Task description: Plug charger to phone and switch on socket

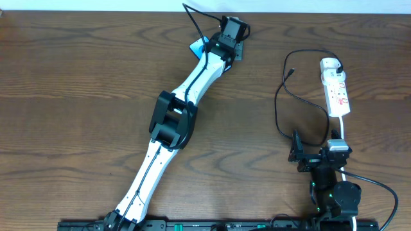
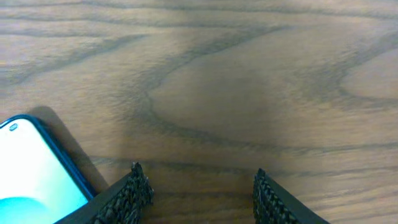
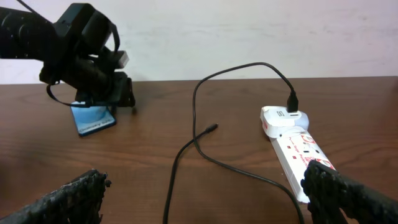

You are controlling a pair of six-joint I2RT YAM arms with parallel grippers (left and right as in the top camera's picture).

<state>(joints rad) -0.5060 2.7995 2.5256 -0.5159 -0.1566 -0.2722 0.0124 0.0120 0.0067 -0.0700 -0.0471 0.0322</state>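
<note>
The thin black charger cable (image 3: 194,112) loops across the brown wooden desk (image 1: 77,96). Its small connector tip (image 3: 211,128) lies loose, and its black plug (image 3: 292,101) is seated at the far end of the narrow white power strip (image 3: 297,152). The blue-screened phone (image 2: 31,177) sits well apart from that tip, just beside the left end effector (image 2: 198,196), which is released and empty. The right end effector (image 3: 204,180) gapes wide near the strip, grasping nothing.
</note>
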